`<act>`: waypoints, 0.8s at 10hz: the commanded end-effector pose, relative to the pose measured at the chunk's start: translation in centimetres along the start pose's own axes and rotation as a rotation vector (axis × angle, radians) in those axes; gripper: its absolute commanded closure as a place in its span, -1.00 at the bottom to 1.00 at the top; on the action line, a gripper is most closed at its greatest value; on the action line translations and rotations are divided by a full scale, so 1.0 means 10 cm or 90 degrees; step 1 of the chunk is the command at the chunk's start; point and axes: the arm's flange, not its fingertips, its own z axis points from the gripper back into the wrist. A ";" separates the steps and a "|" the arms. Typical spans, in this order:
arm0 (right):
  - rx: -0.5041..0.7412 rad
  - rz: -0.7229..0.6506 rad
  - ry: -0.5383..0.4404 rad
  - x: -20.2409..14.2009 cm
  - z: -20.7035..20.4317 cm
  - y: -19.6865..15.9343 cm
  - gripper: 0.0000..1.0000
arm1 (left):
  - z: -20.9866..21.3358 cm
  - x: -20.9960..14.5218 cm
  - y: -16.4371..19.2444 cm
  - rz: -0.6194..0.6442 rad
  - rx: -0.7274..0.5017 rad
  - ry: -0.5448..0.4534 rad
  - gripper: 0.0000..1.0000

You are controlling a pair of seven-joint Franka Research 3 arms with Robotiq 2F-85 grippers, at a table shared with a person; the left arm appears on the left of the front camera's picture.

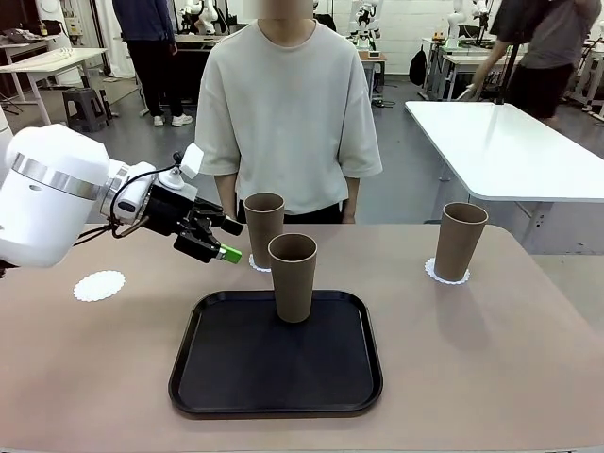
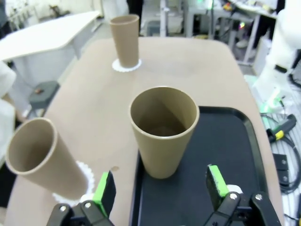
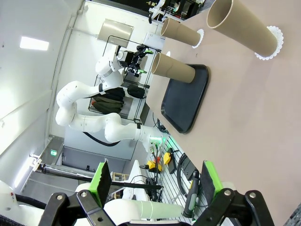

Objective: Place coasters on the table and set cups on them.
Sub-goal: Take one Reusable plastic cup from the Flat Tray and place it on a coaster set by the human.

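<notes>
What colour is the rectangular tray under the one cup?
Black tray, clearest in the front view.

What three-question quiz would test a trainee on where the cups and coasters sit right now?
1. True or false: the cup on the tray stands on a coaster.
2. How many cups already stand on coasters?
A. one B. two C. three
3. Fill in: the bare coaster lies on the table to the robot's ____ of the black tray.

Key:
1. False. It stands directly on the tray, clear of the open fingers of the left tool.
2. B. The cup near the person and the cup on the robot's right each stand on one.
3. left
</notes>
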 end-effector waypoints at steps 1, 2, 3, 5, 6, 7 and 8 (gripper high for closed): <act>-0.001 -0.011 -0.001 0.00 0.00 0.02 -1.00 | -0.07 -0.18 0.28 0.000 -0.080 -0.023 -1.00; -0.001 -0.011 -0.001 0.00 0.00 0.02 -1.00 | -0.12 -0.29 0.33 -0.007 -0.107 -0.046 -1.00; -0.001 -0.011 -0.001 0.00 0.00 0.02 -1.00 | -0.18 -0.38 0.37 -0.007 -0.130 -0.068 -1.00; -0.001 -0.011 -0.001 0.00 0.00 0.02 -1.00 | -0.34 -0.51 0.43 -0.049 -0.174 -0.115 -1.00; -0.001 -0.011 -0.001 0.00 0.00 0.02 -1.00 | -0.41 -0.57 0.44 -0.078 -0.177 -0.128 -1.00; -0.001 -0.011 -0.001 0.00 0.00 0.02 -1.00 | -0.46 -0.62 0.47 -0.077 -0.170 -0.141 -1.00; -0.001 -0.011 -0.001 0.00 0.00 0.02 -1.00 | -0.52 -0.66 0.48 -0.074 -0.152 -0.154 -1.00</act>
